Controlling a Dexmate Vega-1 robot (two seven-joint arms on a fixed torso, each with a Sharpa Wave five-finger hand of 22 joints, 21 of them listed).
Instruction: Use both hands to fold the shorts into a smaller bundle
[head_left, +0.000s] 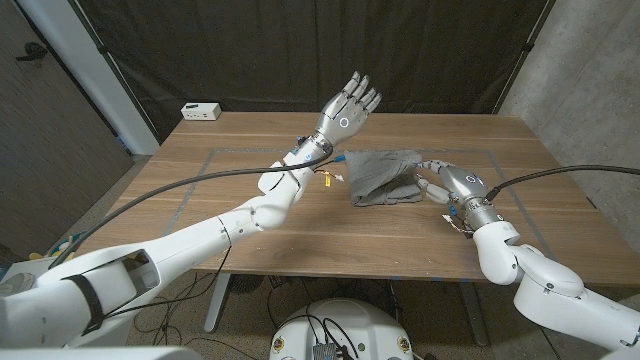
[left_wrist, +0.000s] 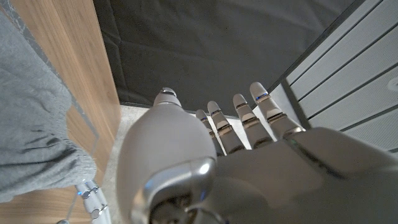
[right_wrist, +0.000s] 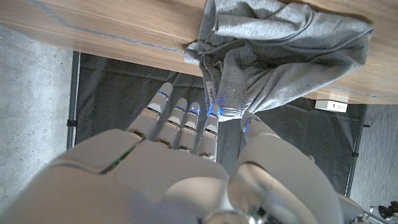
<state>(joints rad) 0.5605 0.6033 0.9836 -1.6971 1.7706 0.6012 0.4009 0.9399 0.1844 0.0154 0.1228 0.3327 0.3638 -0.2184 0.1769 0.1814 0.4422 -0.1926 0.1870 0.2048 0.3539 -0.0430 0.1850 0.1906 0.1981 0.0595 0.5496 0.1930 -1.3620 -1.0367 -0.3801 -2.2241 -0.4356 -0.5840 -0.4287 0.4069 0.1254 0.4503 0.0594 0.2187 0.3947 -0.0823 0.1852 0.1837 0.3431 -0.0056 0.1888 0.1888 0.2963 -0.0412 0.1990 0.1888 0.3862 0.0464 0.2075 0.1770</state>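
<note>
The grey shorts (head_left: 383, 176) lie crumpled and partly folded on the wooden table (head_left: 250, 250), right of its middle. My right hand (head_left: 450, 185) is at their right edge. In the right wrist view a hem of the shorts (right_wrist: 261, 56) runs down between the thumb and the fingertips (right_wrist: 186, 112), but the hand is part open and does not pinch it. My left hand (head_left: 350, 105) is raised in the air above the table, behind and left of the shorts, fingers apart and holding nothing. The left wrist view shows that hand (left_wrist: 205, 162) from behind, with grey cloth (left_wrist: 31, 112) beside it.
A small white box (head_left: 201, 111) stands at the table's back left edge. Blue tape lines (head_left: 190, 190) mark a rectangle on the tabletop. A black cable (head_left: 200, 180) runs along my left arm. A dark curtain hangs behind the table.
</note>
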